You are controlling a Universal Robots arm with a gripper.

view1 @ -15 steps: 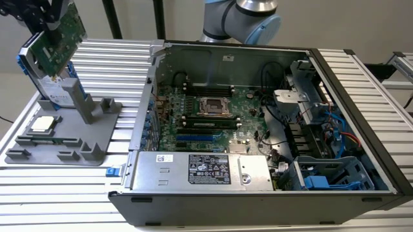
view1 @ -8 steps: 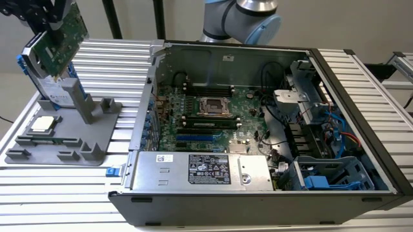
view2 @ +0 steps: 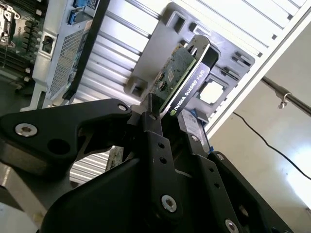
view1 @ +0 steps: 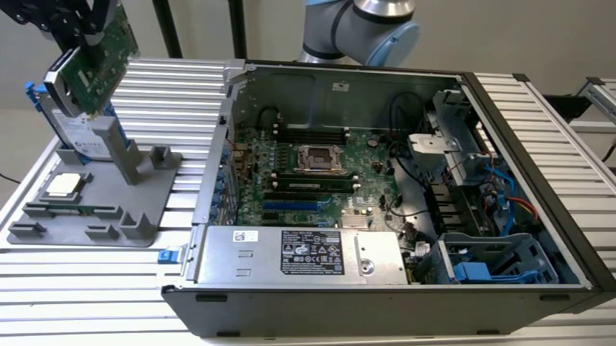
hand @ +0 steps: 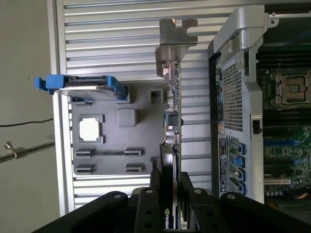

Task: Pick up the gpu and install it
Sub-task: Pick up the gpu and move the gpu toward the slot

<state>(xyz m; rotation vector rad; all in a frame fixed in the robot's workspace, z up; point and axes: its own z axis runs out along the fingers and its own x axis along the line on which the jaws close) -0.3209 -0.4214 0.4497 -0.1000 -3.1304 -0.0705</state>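
Our black gripper (hand: 170, 180) clamps the thin green, silver-bracketed gpu (hand: 168, 56) above one edge of the grey plastic tray (hand: 112, 141).

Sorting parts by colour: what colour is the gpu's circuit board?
The gpu board is green, best seen in the exterior view.

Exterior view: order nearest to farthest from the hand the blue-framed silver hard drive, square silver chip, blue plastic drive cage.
Hand, shut on the green gpu card:
1. Blue-framed silver hard drive, just below it.
2. Square silver chip, on the grey tray.
3. Blue plastic drive cage, exterior view's right.
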